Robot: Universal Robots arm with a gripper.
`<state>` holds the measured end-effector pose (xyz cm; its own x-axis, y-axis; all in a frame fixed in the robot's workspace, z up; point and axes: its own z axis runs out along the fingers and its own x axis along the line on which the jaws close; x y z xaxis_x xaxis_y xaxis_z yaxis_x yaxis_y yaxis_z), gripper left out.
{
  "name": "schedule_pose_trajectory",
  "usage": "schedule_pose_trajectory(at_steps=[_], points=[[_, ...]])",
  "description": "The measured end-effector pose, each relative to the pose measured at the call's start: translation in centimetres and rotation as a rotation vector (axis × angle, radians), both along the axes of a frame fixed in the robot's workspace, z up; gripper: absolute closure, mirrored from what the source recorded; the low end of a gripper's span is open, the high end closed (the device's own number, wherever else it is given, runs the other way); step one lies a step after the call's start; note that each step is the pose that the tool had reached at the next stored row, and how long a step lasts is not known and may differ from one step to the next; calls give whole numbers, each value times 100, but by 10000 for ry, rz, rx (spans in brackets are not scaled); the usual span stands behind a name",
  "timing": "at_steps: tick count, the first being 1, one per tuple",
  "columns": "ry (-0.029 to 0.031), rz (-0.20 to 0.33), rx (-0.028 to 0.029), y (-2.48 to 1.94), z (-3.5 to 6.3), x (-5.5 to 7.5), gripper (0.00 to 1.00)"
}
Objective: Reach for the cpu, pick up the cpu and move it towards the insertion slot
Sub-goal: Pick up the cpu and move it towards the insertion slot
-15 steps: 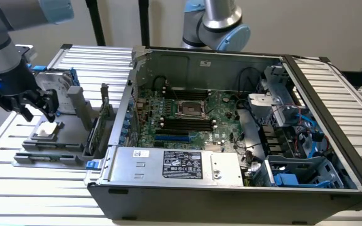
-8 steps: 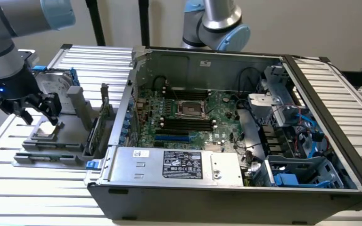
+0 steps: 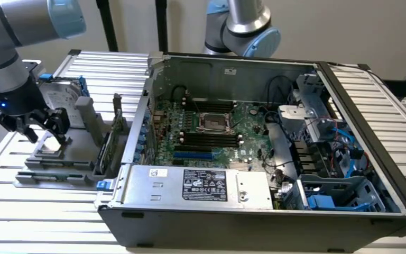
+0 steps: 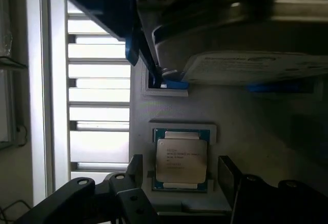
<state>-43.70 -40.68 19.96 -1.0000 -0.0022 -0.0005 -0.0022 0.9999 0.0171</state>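
Observation:
The cpu, a small silver-topped square chip with printed text, lies flat in a recess of a grey holder at the exterior view's left, outside the computer case. My gripper hangs just above it, open, with one black finger on each side of the chip and a gap on both sides. In the exterior view the gripper sits low over the cpu. The insertion slot, a shiny square frame with a dark centre, is on the motherboard inside the case.
A hard drive with blue rails stands on the holder just beyond the cpu, close to my wrist. The open computer case has a tall wall between holder and motherboard. A second arm rises behind the case.

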Motion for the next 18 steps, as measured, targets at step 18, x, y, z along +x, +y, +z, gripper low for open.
schedule_pose_trajectory(at_steps=[18], points=[[0, -164, -9, -6, -113, 6, 31]])
